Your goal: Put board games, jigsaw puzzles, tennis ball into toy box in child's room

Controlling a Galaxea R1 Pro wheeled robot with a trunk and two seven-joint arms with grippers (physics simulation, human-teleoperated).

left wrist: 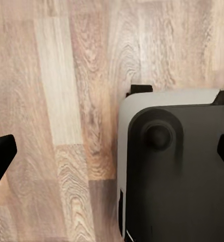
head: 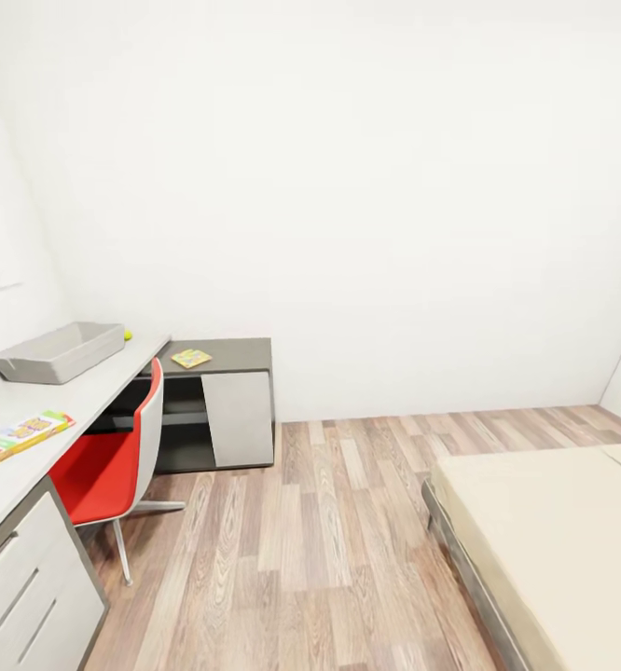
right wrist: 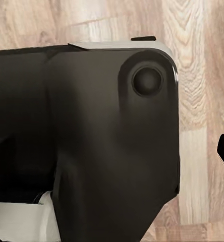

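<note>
We are in transit: toy box (head: 59,351) on bench (head: 63,405). Both sets of fingers (left wrist: 1,156) apart, empty. Next we drive to the bench's board game (head: 20,436).

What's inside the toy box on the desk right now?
The toy box is seen from the side; its near wall hides most of the interior, so I cannot tell. The tennis ball sits just behind it.

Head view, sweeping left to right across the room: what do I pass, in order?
Board game on the light desk top → toy box → tennis ball → jigsaw puzzle on the lower dark section → white cabinet door → bare wood floor → bed.
</note>
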